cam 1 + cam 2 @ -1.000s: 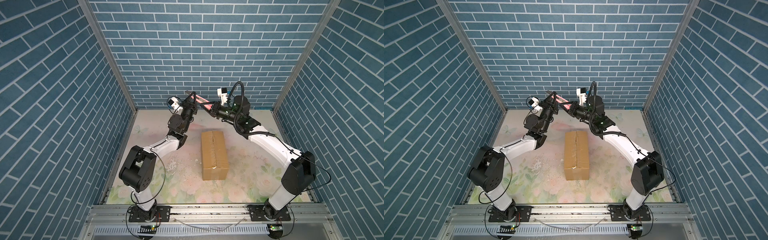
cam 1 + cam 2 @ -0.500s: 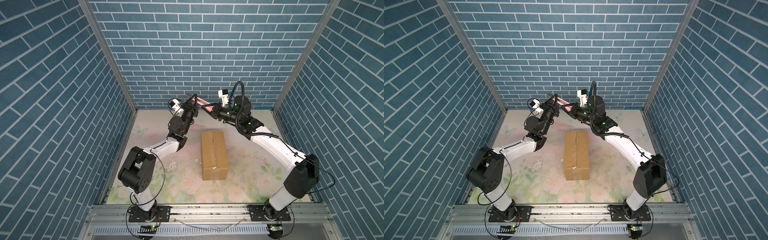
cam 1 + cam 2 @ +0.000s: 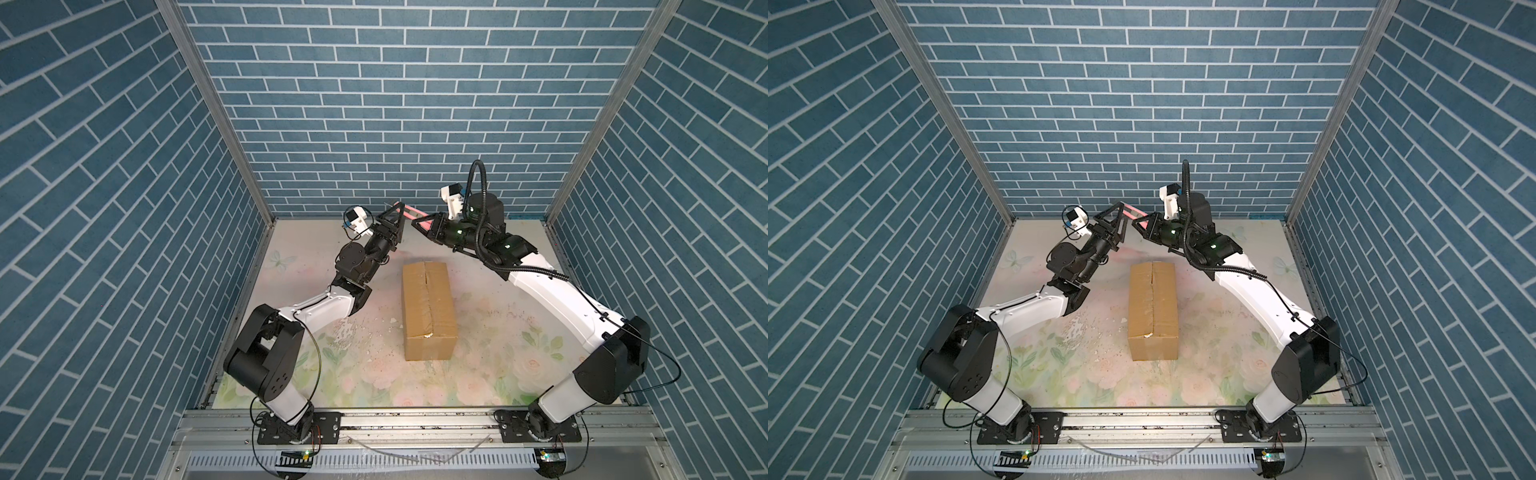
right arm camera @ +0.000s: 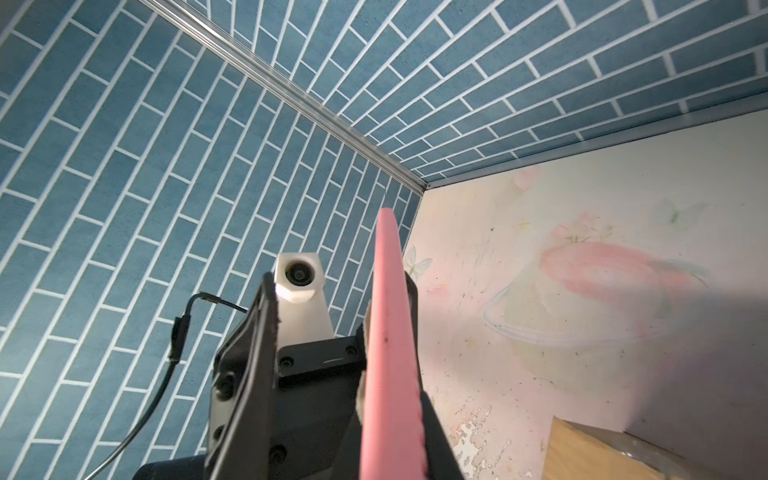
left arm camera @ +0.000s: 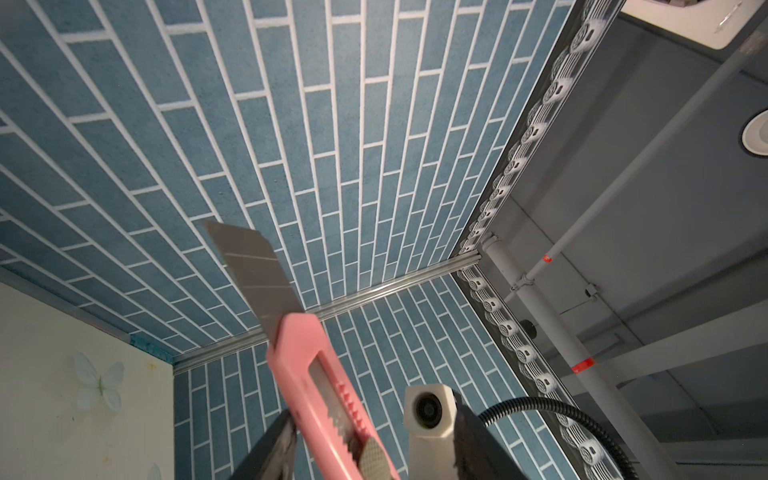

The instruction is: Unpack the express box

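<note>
The express box (image 3: 429,309) lay closed, seam running lengthwise, at the middle of the desk (image 3: 498,374). Raised beyond its far end, the pink knife (image 5: 299,386) was clamped by the right gripper (image 3: 417,223), blade extended leftward. The left gripper (image 3: 397,222) was spread around the knife, perhaps touched by it on one finger.

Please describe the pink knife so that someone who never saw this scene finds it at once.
Find the brown express box on the table. Beyond its far end, up near the back wall, the right gripper grips the pink knife. It alone is slim and pink beside that black gripper, with a grey blade out.
</note>
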Controlling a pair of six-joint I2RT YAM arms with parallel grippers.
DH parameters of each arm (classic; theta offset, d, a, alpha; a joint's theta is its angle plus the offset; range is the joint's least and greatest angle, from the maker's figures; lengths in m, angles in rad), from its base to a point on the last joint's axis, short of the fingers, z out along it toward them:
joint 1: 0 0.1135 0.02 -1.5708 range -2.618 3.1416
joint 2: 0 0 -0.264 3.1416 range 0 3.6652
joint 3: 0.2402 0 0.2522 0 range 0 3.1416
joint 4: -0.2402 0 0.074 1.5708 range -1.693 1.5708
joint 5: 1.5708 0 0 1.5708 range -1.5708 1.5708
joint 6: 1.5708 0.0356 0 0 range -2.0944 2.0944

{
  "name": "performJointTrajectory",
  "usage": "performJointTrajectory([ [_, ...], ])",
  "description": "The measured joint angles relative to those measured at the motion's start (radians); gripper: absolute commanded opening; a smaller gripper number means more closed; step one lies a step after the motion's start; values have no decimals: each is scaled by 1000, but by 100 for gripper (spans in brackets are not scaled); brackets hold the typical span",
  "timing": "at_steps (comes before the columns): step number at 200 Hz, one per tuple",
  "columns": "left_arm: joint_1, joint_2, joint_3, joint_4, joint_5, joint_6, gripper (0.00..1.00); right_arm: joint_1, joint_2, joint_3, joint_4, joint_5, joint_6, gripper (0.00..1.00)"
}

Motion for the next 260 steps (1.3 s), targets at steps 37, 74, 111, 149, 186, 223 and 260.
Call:
performJointTrajectory([
  [37, -3, -115, -110, -66, 65, 33, 64, 0, -48, 76, -187, 77, -73, 0],
  [74, -5, -384, -139, -520, 197, 214, 80, 11, -80, 240, -490, 198, -166, 0],
  [111, -5, -453, 5, -967, 351, 489, 84, 133, -100, 389, -818, 386, -211, 0],
  [149, -5, -370, -56, -1153, 422, 614, 84, 289, -93, 399, -1048, 550, -190, 0],
  [186, -4, -348, -116, -1200, 433, 649, 85, 360, -90, 399, -1168, 663, -137, 0],
  [223, -4, -303, -116, -1158, 439, 664, 85, 391, -62, 400, -1226, 726, -104, 0],
  [260, -4, -220, -111, -1112, 431, 664, 85, 404, -21, 400, -1258, 747, -86, 0],
])
